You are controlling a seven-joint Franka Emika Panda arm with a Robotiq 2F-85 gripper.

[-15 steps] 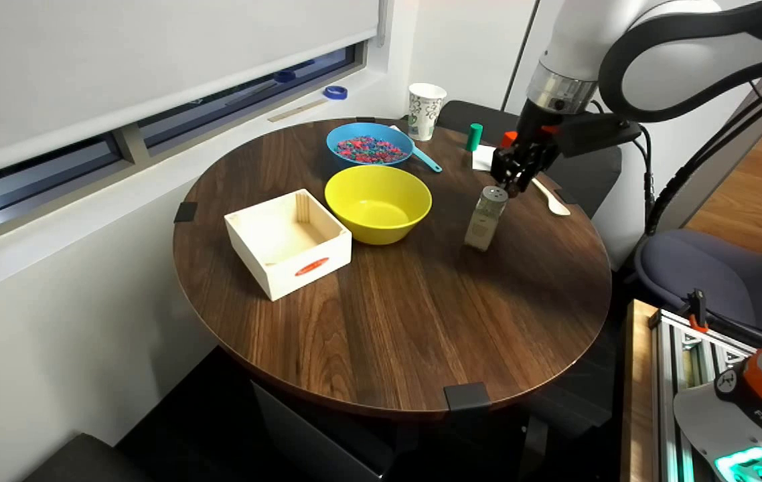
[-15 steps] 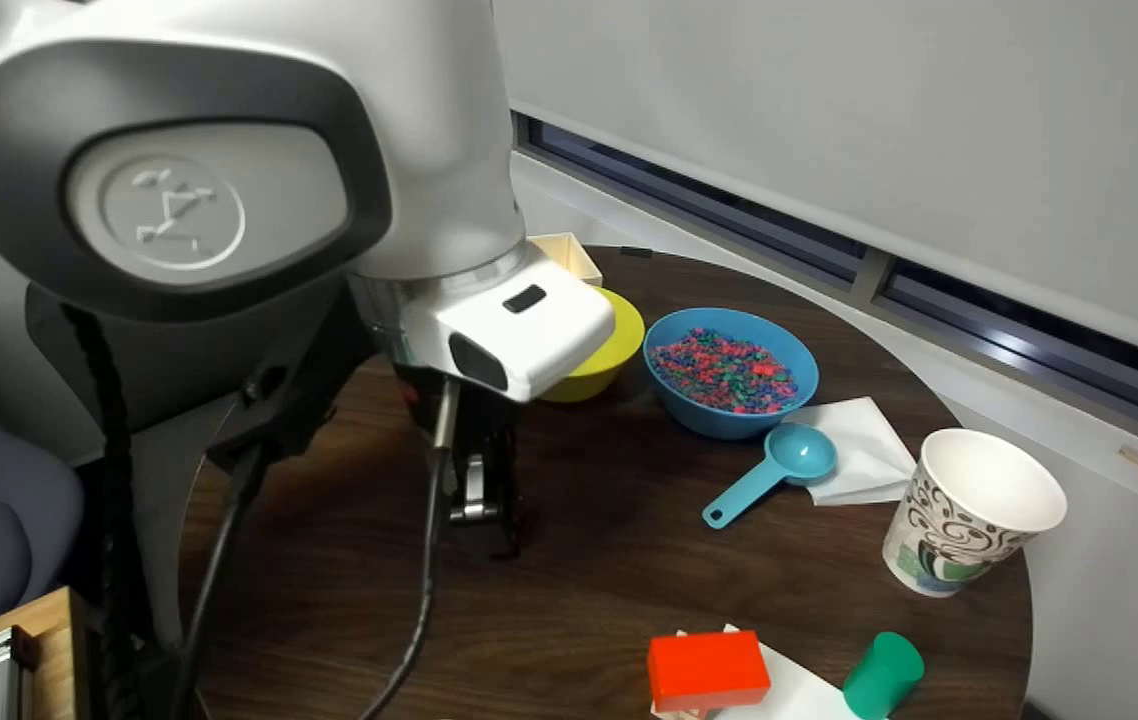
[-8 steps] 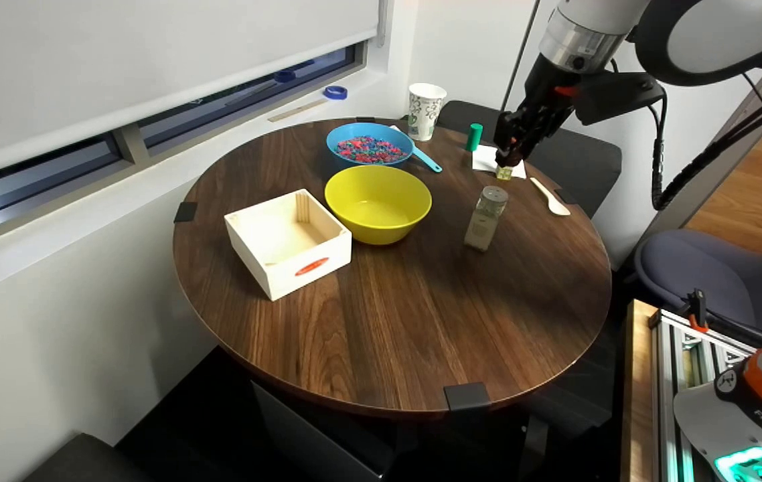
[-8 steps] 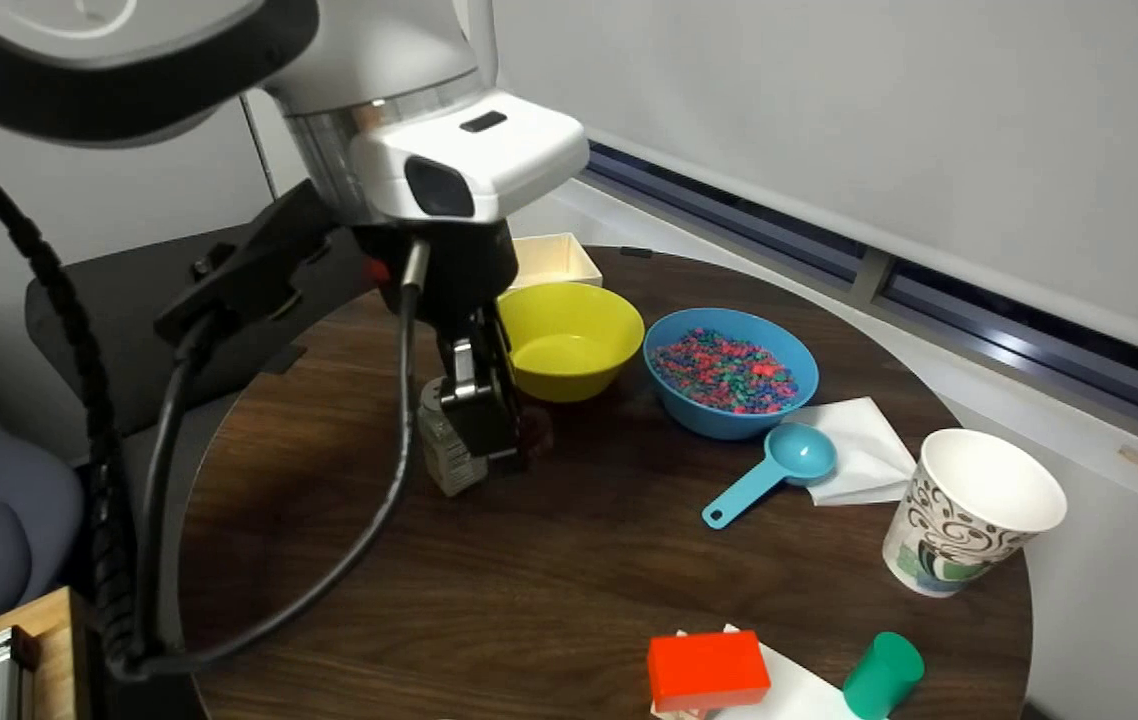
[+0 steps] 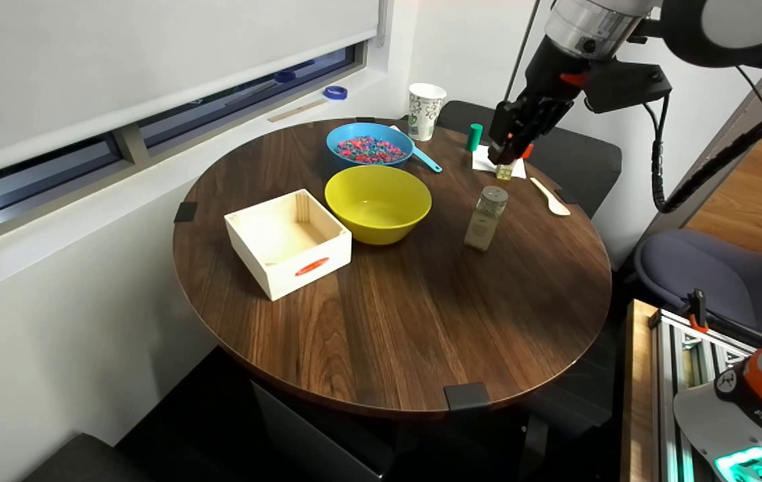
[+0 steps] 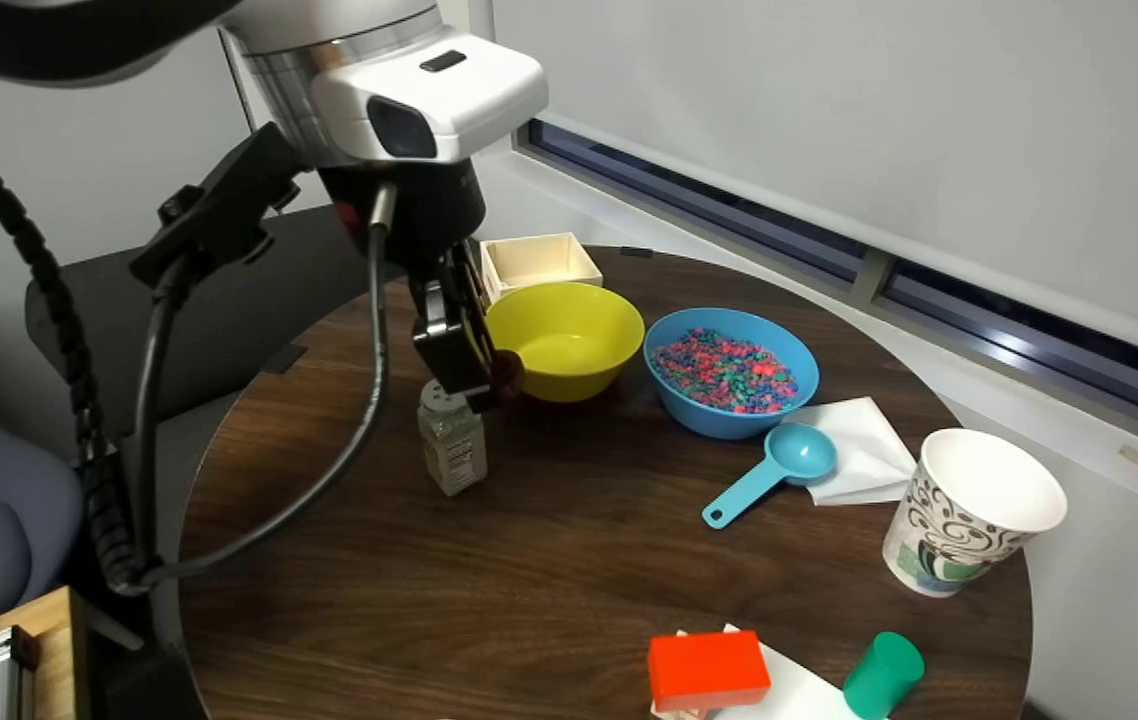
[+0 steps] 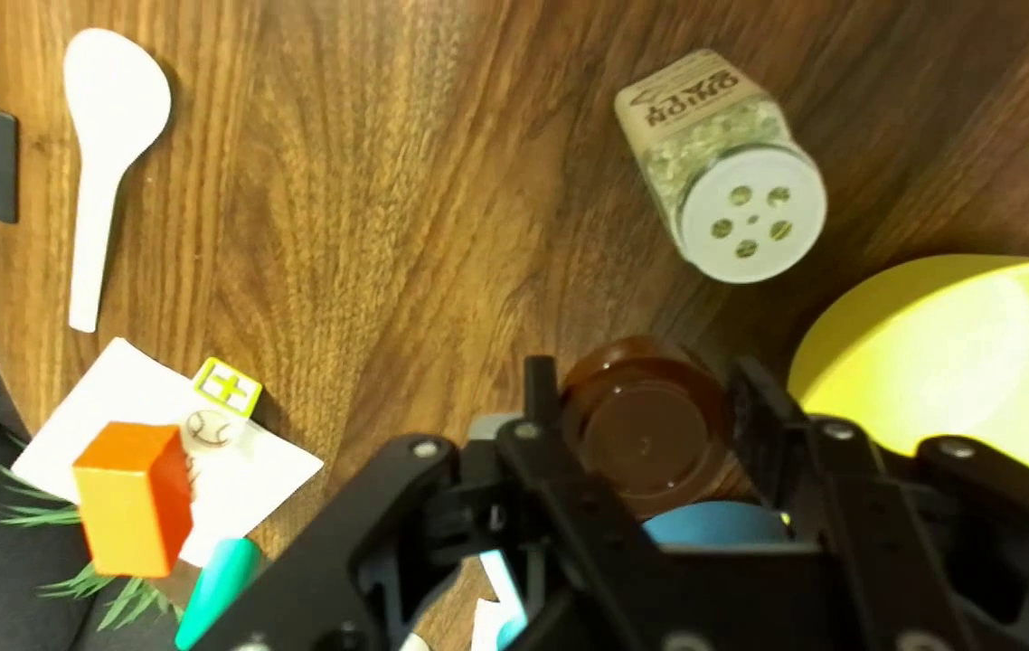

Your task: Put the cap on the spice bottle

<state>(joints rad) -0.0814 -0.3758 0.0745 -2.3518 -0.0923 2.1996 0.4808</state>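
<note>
The spice bottle (image 5: 486,219) stands upright on the round table, clear with olive-brown contents and a perforated white top. It shows in both exterior views (image 6: 452,447), and in the wrist view (image 7: 704,154) its label and holed top face me. My gripper (image 7: 648,389) is shut on a translucent brown cap (image 7: 646,434), which sits between the two fingers. In an exterior view the cap (image 6: 507,372) shows at the fingertips, in front of the yellow bowl. My gripper (image 5: 509,150) is raised above the table, apart from the bottle, and the cap is not on it.
A yellow bowl (image 5: 378,204) stands near the bottle, with a wooden box (image 5: 287,244) beyond it. A blue bowl (image 6: 729,375) with coloured bits, a blue scoop (image 6: 779,470) and a paper cup (image 6: 969,515) stand nearby. An orange block (image 7: 133,497) and white spoon (image 7: 108,163) lie on the table.
My gripper has risen and moved back from the bottle, with the cap in it at this moment. The bottle, hidden earlier in an exterior view, now shows there. The bottle has not moved.
</note>
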